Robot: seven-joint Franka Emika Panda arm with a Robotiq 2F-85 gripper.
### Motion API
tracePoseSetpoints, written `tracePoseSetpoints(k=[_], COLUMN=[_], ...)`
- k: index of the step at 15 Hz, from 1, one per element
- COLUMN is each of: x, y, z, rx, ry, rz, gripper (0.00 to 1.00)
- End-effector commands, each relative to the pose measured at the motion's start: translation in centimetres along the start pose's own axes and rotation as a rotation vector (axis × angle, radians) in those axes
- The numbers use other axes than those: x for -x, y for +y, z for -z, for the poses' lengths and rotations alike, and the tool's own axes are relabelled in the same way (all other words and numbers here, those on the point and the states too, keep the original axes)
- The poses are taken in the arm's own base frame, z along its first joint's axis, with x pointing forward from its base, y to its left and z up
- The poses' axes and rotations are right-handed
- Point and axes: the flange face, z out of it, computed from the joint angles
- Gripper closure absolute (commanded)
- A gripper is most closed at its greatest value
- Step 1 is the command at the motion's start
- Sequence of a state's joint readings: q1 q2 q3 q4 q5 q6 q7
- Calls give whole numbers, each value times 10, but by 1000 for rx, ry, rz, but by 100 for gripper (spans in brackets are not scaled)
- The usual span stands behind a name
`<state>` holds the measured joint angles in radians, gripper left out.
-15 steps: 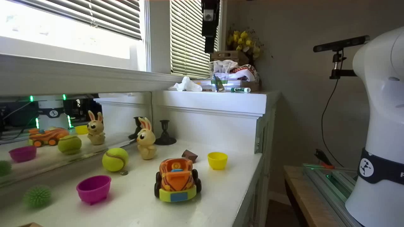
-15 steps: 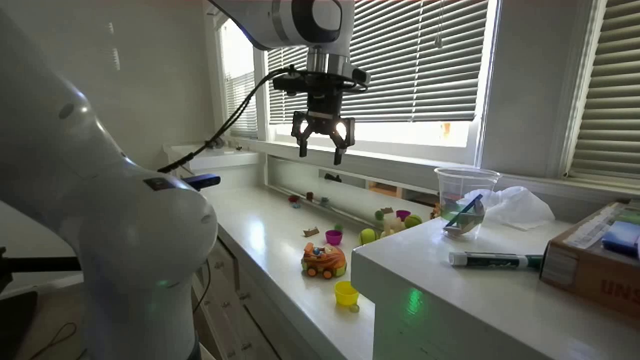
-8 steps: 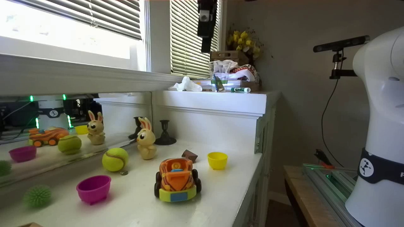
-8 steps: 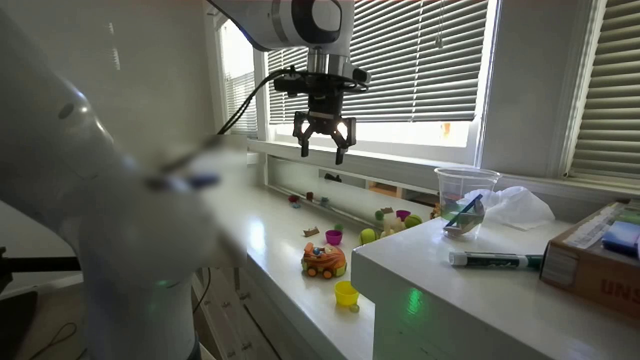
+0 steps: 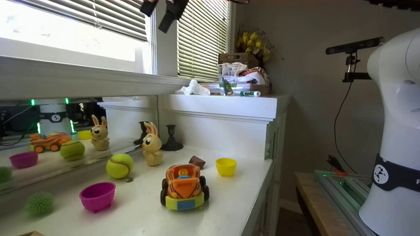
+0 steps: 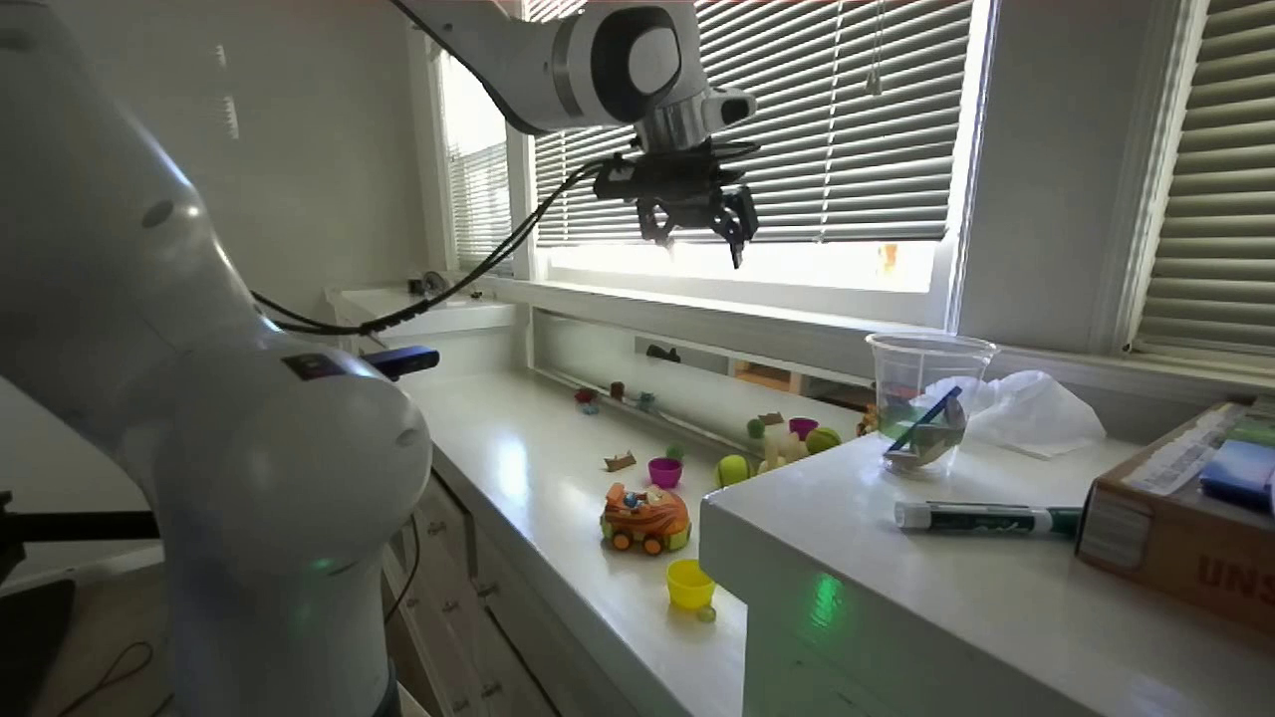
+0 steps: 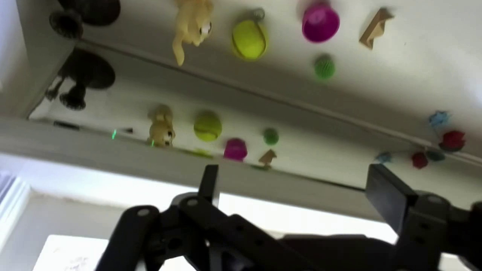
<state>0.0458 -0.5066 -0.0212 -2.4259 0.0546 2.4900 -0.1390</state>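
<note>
My gripper [image 6: 702, 251] hangs tilted in the air before the window, well above the white counter [image 6: 558, 478]. In the wrist view its fingers [image 7: 388, 195] stand wide apart, with nothing between them. It touches none of the toys below. On the counter are an orange toy car [image 5: 185, 186], a magenta bowl [image 7: 320, 24], a yellow cup [image 5: 226, 167], a tennis ball [image 7: 249, 40], a cream toy bunny [image 7: 194, 22] and a green spiky ball [image 7: 324, 67]. A brown block [image 5: 197, 162] lies behind the car. A folded cardboard piece [image 7: 376, 29] and a red object [image 7: 453, 140] lie farther along.
A mirror [image 5: 128, 131] along the counter's back repeats the toys. A dark candle holder [image 5: 171, 139] stands in the corner. The raised ledge bears a clear plastic cup [image 6: 926, 398], a marker [image 6: 981, 518], crumpled white tissue [image 6: 1036, 413] and a cardboard box [image 6: 1146, 543].
The gripper has risen and tilted, swinging closer to the window; its fingers have stayed apart. The toys on the counter have not moved.
</note>
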Motion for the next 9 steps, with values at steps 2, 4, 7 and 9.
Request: tracePoseSetpoints(k=[2, 4, 7, 9], x=[-63, -85, -117, -133], y=[2, 7, 19, 30], z=[19, 33, 56, 71], rx=[107, 153, 223, 264], ry=[235, 326, 457, 518], rz=[9, -17, -75, -141], gripper=[0, 0, 0, 0])
